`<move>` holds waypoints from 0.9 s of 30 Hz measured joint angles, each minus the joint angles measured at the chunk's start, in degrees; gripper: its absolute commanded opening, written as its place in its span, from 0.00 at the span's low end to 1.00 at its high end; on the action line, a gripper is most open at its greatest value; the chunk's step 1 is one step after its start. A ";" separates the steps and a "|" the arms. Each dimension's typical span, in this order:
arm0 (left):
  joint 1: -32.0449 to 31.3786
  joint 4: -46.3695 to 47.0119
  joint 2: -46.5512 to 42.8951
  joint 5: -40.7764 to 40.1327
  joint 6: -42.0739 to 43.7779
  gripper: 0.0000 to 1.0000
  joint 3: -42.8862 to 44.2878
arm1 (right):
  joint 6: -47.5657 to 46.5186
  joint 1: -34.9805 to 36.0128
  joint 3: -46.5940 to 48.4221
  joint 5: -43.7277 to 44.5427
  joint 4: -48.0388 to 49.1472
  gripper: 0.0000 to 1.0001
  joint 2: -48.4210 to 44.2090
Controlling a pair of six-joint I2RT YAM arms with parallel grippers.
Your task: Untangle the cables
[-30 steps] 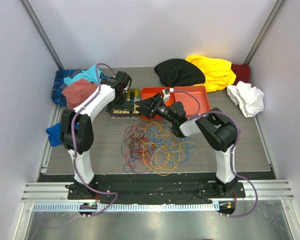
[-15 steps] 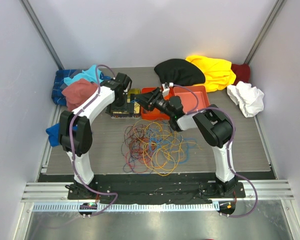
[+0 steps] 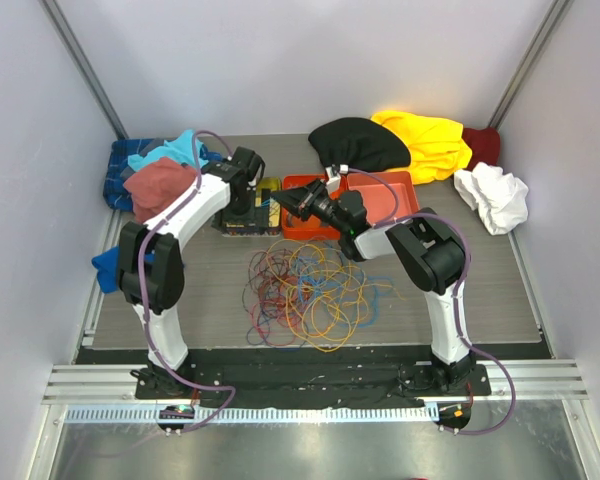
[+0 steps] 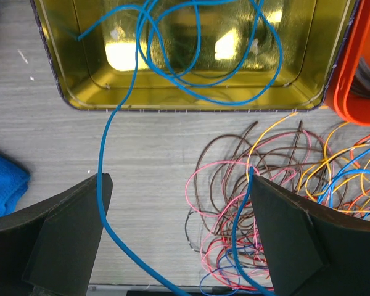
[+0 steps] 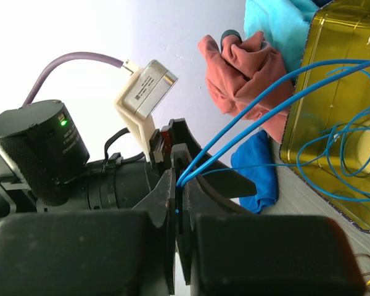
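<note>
Grey wood-grain tabletop [image 3: 460, 290] with crumpled soft clothes [image 3: 420, 140] along its far edge. The cables [image 3: 305, 290] lie at its centre between the two arms, nearer the end effectors than the arm bases: thin, round, flexible wires in yellow, orange, red, pink, brown and blue, coiled loosely over one another. Beyond them stand a shallow rectangular tin [image 4: 191, 102], glossy gold inside with rounded corners, and just beside it on the right a rigid orange tray [image 3: 405, 212]. One blue cable [image 4: 100, 185] loops within the tin and crosses its near wall, clear of the tangle; two of its strands rise from the tin to the right end effector [image 5: 179, 185], whose jaws are pinched shut on them. This wire's long axis thus leads from that pinch down into the tin. The right arm is the nearer, being in contact; the wire is already free of the heap. The left end effector [image 4: 179, 213] hovers over the tabletop beside the tin, jaws spread wide and empty, straddling the blue cable.
</note>
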 measured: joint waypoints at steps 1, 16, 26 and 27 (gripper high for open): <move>-0.09 0.17 -0.28 0.00 -0.04 1.00 -0.37 | -0.09 -0.04 0.02 -0.02 -0.22 0.01 0.00; -2.19 2.05 -4.90 -0.48 -0.55 1.00 -8.79 | -6.86 -1.42 11.02 -1.75 -13.44 0.01 -0.02; -2.69 2.49 -12.07 -0.63 -1.40 1.00 -11.85 | -13.94 -2.91 23.56 -3.87 -25.88 0.01 3.34; -2.69 2.67 -13.20 -0.66 -1.42 1.00 -12.55 | -14.91 -2.93 24.65 -3.93 -27.63 0.01 3.93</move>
